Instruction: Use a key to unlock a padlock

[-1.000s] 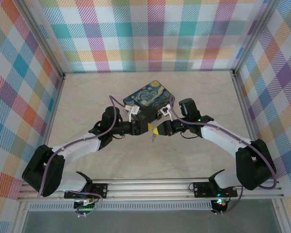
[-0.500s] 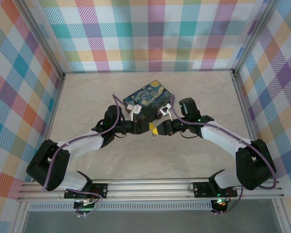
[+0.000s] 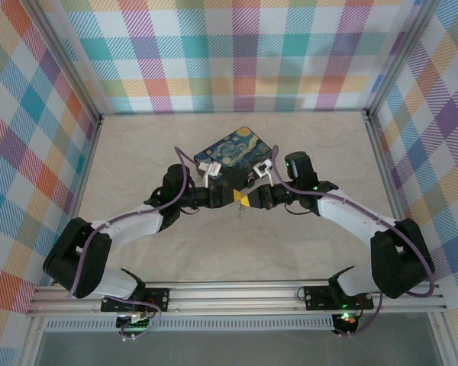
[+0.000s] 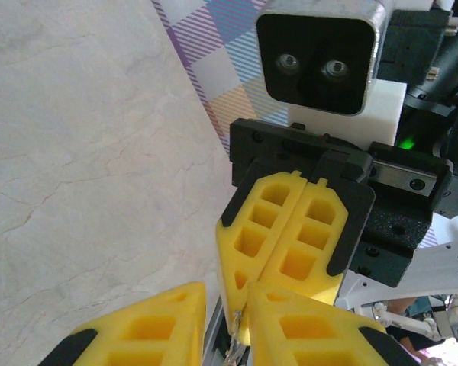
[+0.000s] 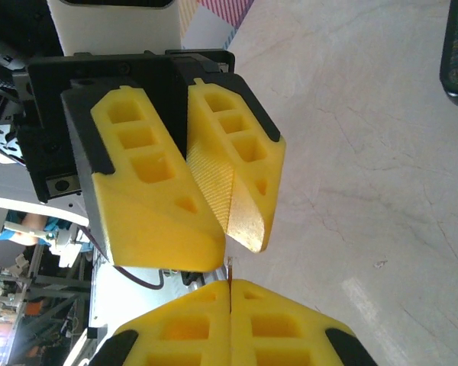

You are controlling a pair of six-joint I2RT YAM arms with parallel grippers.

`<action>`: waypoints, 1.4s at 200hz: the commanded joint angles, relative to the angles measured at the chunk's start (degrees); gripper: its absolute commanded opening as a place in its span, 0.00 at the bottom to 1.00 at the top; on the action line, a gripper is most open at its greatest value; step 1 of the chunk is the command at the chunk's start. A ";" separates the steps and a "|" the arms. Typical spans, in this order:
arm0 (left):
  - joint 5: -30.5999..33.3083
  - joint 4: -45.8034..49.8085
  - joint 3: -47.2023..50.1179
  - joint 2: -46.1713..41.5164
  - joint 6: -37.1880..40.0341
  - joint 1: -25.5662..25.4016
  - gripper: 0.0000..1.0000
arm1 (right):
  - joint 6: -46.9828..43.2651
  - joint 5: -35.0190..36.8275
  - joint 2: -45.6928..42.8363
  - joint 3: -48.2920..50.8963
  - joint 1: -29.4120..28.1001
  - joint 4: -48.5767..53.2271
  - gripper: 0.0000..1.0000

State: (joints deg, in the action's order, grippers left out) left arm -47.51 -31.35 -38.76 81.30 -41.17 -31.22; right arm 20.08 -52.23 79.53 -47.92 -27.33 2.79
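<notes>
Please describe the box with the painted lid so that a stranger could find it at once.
Look at the pale table, at the middle where the left gripper and right gripper meet. Just beyond them lies the box. Nothing else there has a swirly blue-and-yellow lid.

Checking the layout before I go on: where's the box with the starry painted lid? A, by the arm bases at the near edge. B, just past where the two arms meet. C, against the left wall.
B: from above, the box lies right behind the spot where the left arm and right arm meet tip to tip.
</notes>
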 commanded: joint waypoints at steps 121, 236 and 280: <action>-2.52 -4.44 0.32 1.93 -1.30 0.84 0.12 | 3.65 -3.80 2.71 -0.22 0.52 -7.09 0.00; 2.07 -6.55 1.40 2.81 -5.93 3.75 0.00 | 5.05 -2.99 4.05 0.32 1.85 -6.90 0.22; 2.75 -7.16 1.10 2.33 -6.43 4.06 0.00 | 7.17 0.11 1.42 4.03 2.19 -9.30 0.45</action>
State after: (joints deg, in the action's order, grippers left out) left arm -45.34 -36.01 -37.85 83.92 -46.85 -27.38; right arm 26.11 -53.49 83.02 -45.98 -25.41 -3.92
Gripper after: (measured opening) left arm 0.048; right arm 0.412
